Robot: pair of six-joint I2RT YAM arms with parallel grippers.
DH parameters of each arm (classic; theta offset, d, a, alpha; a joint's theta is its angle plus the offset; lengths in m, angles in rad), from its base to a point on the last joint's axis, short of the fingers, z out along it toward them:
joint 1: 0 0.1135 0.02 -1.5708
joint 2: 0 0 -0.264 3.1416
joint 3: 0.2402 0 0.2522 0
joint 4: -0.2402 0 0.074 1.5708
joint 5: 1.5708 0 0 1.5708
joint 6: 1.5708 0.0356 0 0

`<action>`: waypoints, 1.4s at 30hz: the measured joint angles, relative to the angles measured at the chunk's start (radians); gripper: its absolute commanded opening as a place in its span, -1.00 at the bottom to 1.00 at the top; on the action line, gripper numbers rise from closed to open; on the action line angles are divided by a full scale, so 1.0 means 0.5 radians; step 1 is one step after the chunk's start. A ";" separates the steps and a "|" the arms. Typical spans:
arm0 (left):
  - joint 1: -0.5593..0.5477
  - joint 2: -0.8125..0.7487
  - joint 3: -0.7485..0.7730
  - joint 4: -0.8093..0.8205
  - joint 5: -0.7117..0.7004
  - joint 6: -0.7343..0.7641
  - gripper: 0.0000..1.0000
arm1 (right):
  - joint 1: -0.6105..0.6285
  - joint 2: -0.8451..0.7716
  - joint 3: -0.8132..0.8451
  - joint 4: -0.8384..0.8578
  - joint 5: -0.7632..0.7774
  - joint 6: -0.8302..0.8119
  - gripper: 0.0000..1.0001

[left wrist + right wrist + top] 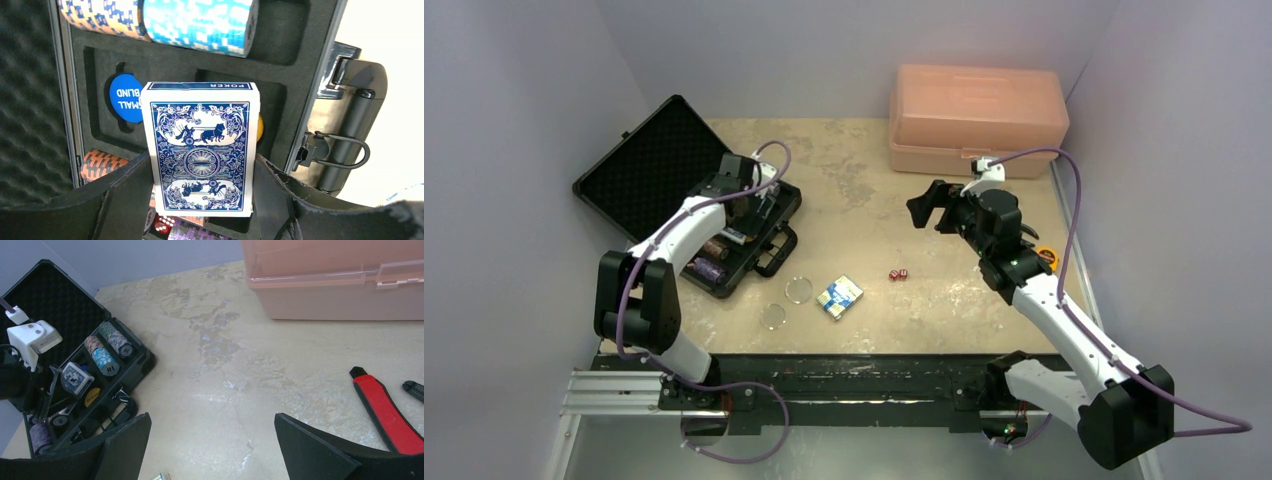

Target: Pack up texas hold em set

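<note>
Texas hold em set (646,170), far left on the table (874,190): black briefcase lying open, foam-lined lid leaning back toward the wall, tray facing up so that pieces can be dropped straight in. Chip rows (200,22) lying in their grooves; blue small-blind button (125,98) seated in a round pocket beside a dark rectangular recess (272,107). Left gripper (202,167) above that tray, jaws part-way closed on a blue card deck (200,150), pinching its two long edges with the patterned back toward the wrist camera, apparently to line the box up with the recess below; cannot tell whether touching foam yet. Outside the case, near the front of the table: second card deck (840,296), two clear discs (799,289) just left of it, tiny red dice (898,274) to its right, all apart from one another and open to a grasp from above. Right gripper (212,417) hovering over bare table between the dice and the pink toolbox (979,120), jaws spread wide and empty, probably parked clear of the left arm's work. Red-handled pliers (382,410) lying at the right, no part of the set.
</note>
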 measured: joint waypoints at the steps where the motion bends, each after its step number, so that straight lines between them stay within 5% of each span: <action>1: -0.012 0.000 -0.007 0.011 0.000 0.014 -1.00 | 0.002 -0.002 0.000 0.000 0.001 0.000 0.98; 42: -0.124 0.152 -0.059 0.103 -0.089 0.299 -1.00 | 0.066 -0.003 0.000 -0.001 0.015 -0.008 0.98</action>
